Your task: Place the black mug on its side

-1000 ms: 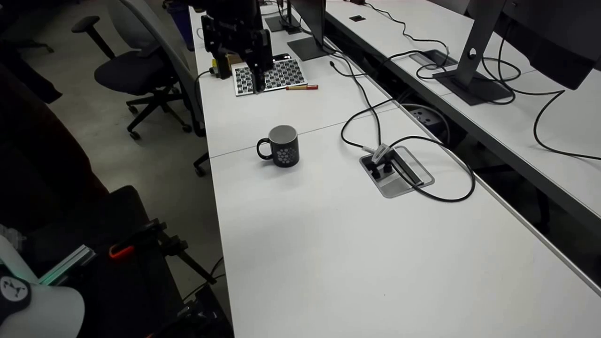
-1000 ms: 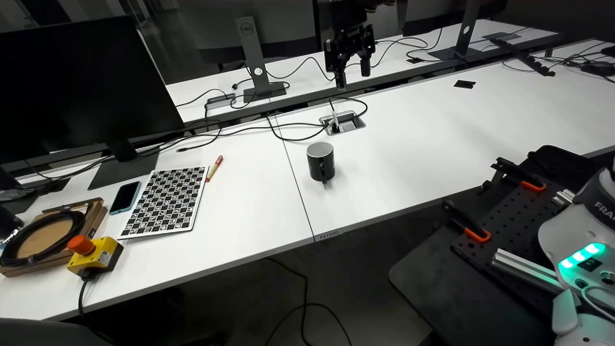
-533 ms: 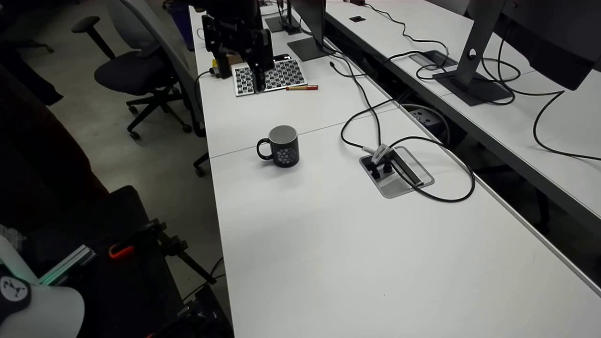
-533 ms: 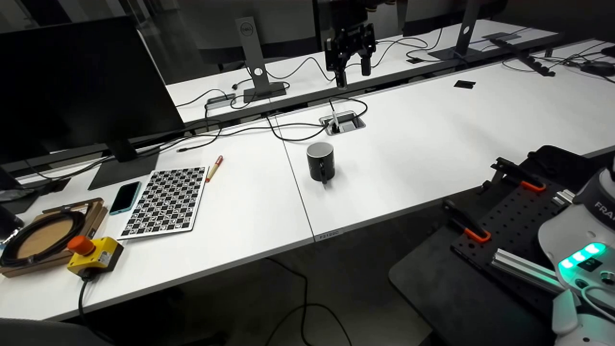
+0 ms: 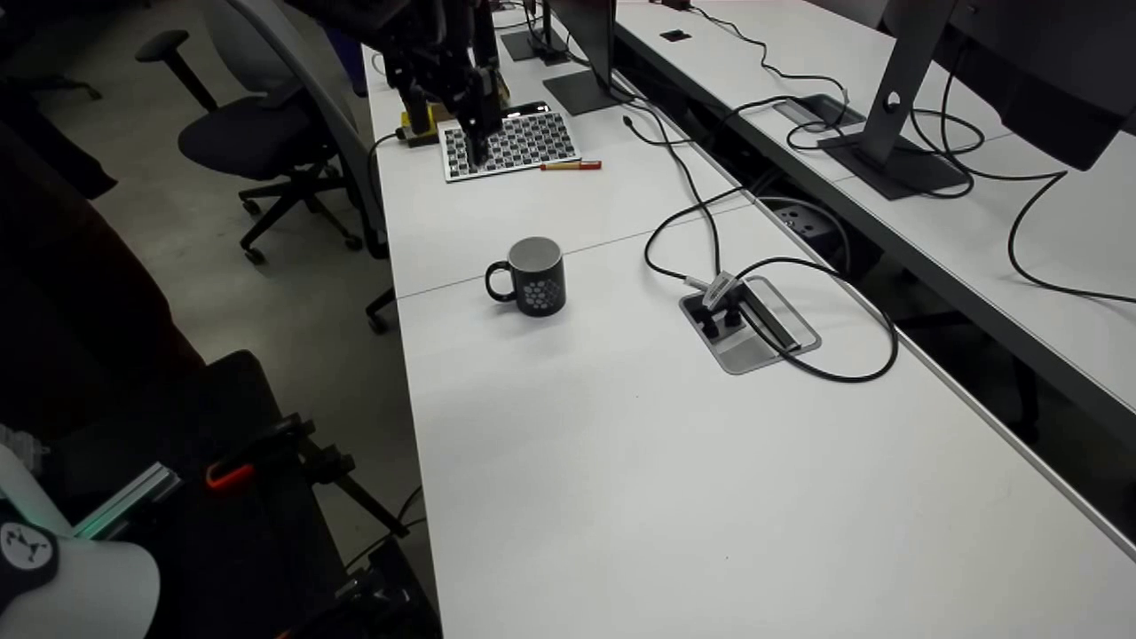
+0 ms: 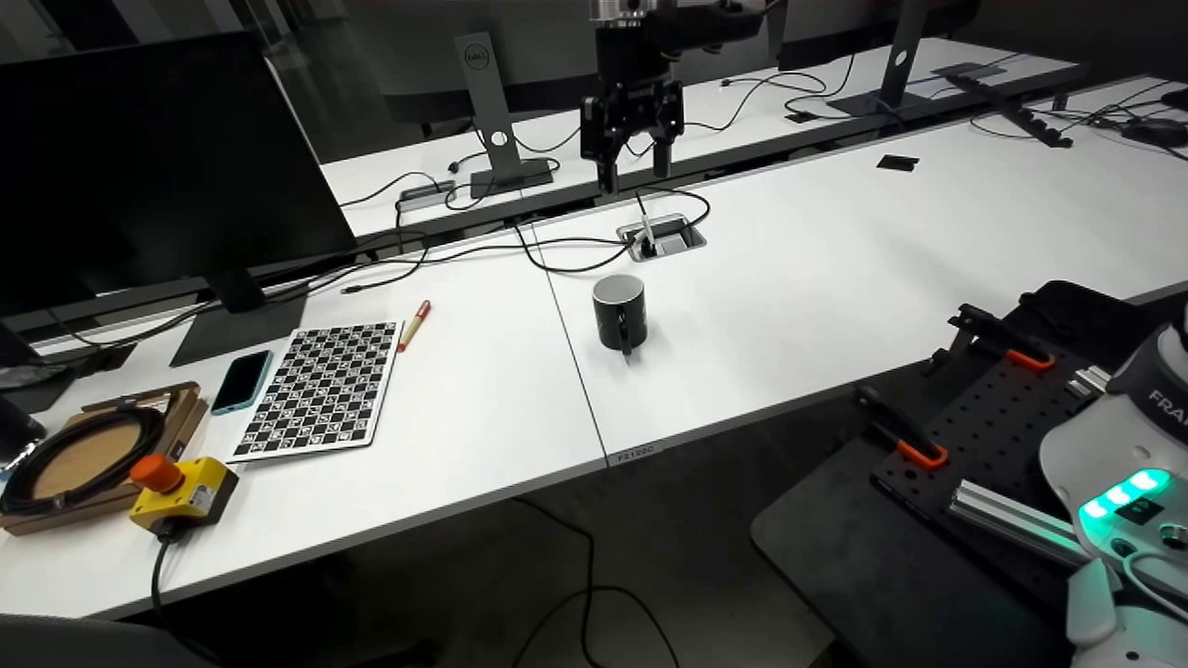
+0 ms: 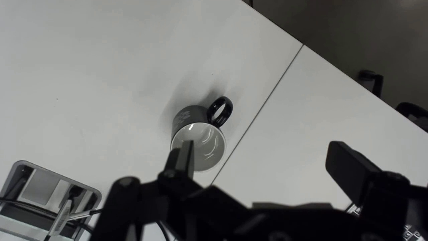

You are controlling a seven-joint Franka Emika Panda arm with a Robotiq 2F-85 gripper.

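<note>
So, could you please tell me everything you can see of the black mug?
The black mug is a dark cylinder, ceramic by its look, with a glossy loop handle, a pale interior and a cluster of light dots on its side. It stands upright on the white table, beside a seam. Only the table touches it; the open pincer is apart from it.

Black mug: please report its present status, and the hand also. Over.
Hand open, empty. Black mug upright on table, not yet on its side. No obstacle visible between them; socket panel apart from mug.
</note>
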